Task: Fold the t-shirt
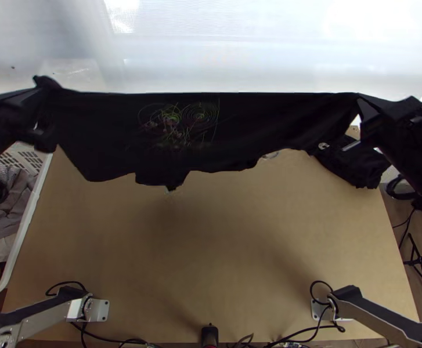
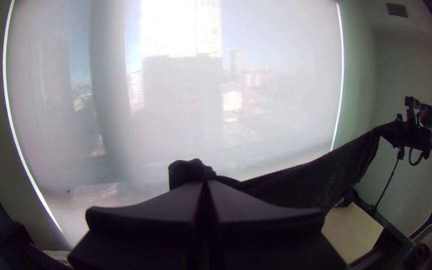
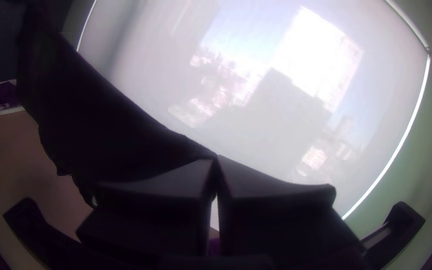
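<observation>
The black t-shirt (image 1: 240, 124) hangs stretched between both grippers over the table's far part, its top edge nearly straight and its lower edge uneven, with a printed pattern near the middle. My left gripper (image 1: 45, 113) holds one upper end at the upper left; in the left wrist view the same gripper (image 2: 205, 185) is shut, with a bunch of the t-shirt (image 2: 188, 171) past its tips. At the upper right, my right gripper (image 1: 364, 110) has the other end; in the right wrist view this gripper (image 3: 216, 159) is shut on the t-shirt (image 3: 121, 130).
A white basket (image 1: 28, 214) with grey and dark cloth stands at the table's left. Another dark bunched cloth (image 1: 353, 165) lies at the table's far right corner. The wooden table (image 1: 222, 249) extends in front of the hanging cloth. A bright window blind (image 1: 240, 46) is behind it.
</observation>
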